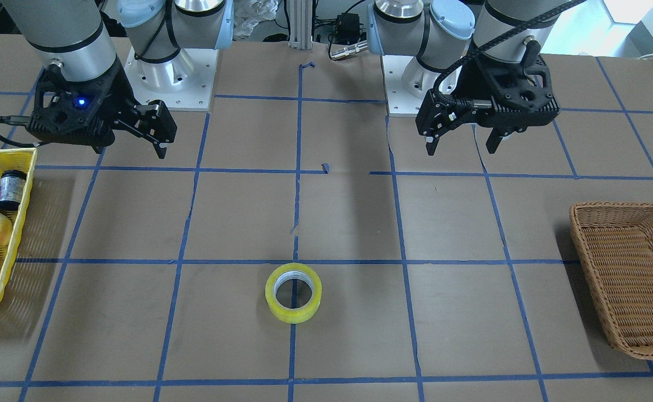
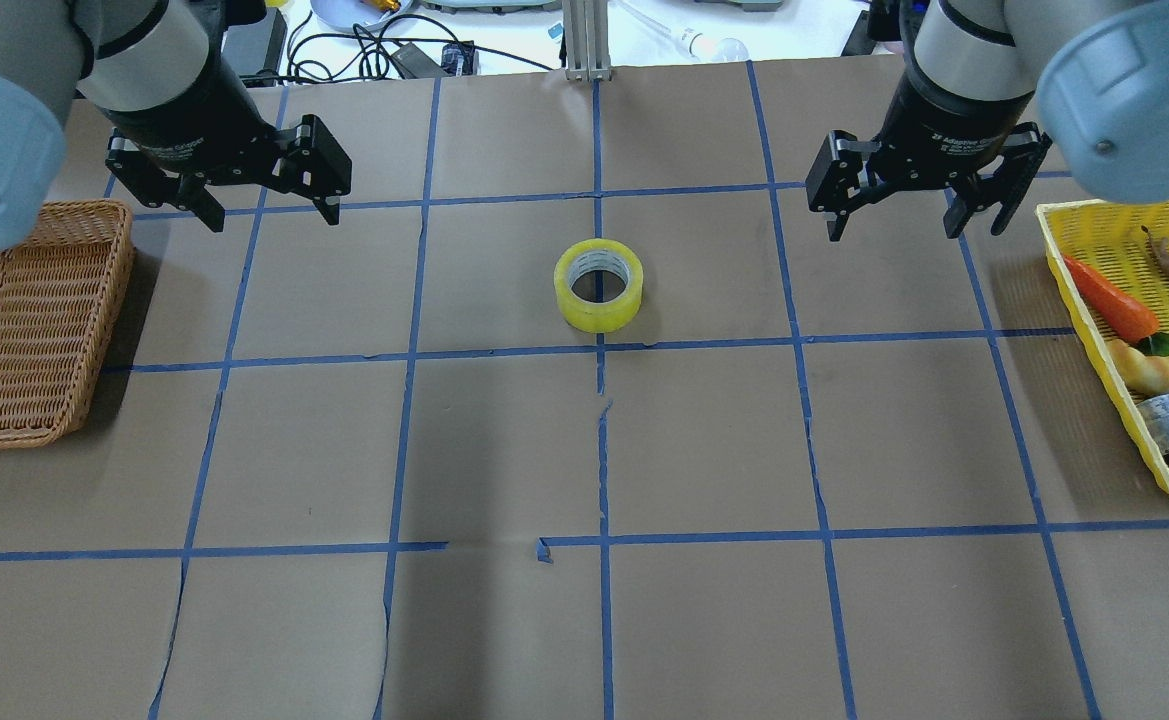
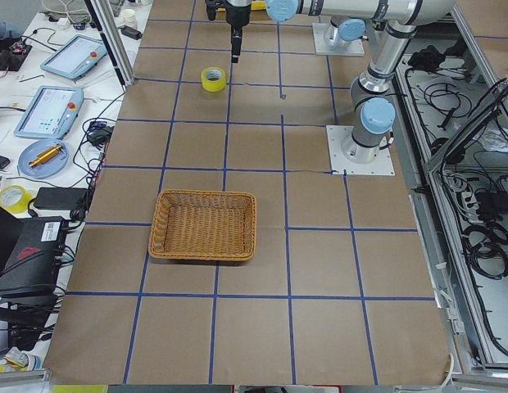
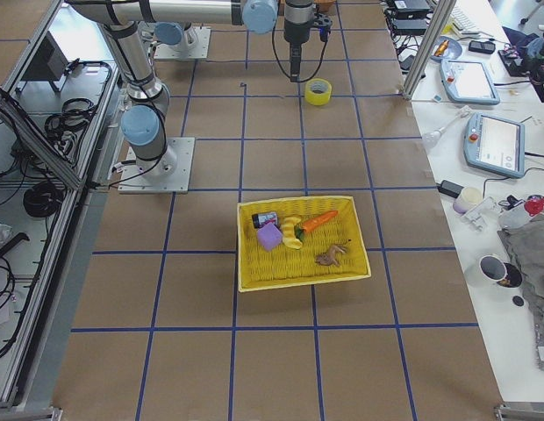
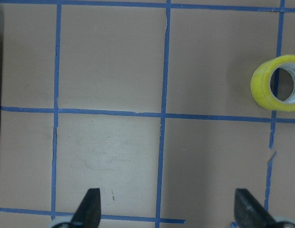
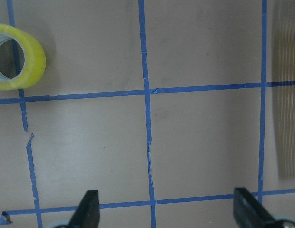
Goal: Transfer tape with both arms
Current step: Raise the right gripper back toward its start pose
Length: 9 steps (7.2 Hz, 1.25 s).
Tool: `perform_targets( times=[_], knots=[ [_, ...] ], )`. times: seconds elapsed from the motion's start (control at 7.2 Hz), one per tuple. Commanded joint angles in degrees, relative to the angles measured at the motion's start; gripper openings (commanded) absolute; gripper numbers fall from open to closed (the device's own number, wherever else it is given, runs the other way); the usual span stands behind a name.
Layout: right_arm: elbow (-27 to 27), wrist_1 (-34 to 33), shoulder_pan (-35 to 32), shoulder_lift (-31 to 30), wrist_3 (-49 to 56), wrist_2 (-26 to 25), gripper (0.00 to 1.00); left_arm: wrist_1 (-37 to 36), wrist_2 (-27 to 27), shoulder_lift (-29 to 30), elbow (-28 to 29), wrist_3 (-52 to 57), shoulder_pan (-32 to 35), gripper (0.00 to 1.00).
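Observation:
The yellow tape roll [image 1: 304, 312] lies flat on the brown paper table, midway between the arms; it also shows in the overhead view [image 2: 594, 315] and in the side views [image 3: 213, 79] [image 4: 318, 91]. My left gripper [image 2: 272, 215] [image 1: 462, 149] hangs open and empty above the table, well to the tape's side. My right gripper [image 2: 909, 230] [image 1: 130, 149] is open and empty on the other side. The left wrist view shows the tape [image 5: 259, 85] at the upper right, the right wrist view shows the tape [image 6: 35, 66] at the upper left, both far from the fingertips.
A brown wicker basket [image 2: 104, 320] [image 1: 589, 262] stands on my left side. A yellow basket [image 2: 1094, 320] [image 1: 16, 223] on my right holds a carrot, a purple block, a small jar and other items. Blue tape lines grid the table.

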<state>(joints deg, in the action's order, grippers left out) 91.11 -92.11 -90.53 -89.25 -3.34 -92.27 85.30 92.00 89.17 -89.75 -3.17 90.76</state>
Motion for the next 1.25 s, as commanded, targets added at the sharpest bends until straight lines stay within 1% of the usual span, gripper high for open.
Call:
perform_targets(
  times=[0.0,0.56,0.83,0.97,1.11],
  knots=[
    [0.1,0.0,0.0,0.0,-0.1,0.0,1.00,0.3,-0.2,0.0,0.2,0.2,0.0,1.00],
    [0.1,-0.1,0.0,0.0,-0.1,-0.1,1.00,0.3,-0.3,0.0,0.4,0.5,-0.7,1.00],
    [0.1,0.0,0.2,0.0,0.0,-0.3,1.00,0.0,-0.5,1.4,0.6,0.6,-0.8,1.00],
    [0.1,0.0,0.3,-0.2,2.1,-0.3,1.00,0.1,-0.9,1.8,1.0,0.6,-0.8,1.00],
    [0.1,-0.1,0.3,-0.2,2.9,-0.3,1.00,0.1,-2.9,1.8,1.2,0.6,-0.8,1.00]
  ],
)
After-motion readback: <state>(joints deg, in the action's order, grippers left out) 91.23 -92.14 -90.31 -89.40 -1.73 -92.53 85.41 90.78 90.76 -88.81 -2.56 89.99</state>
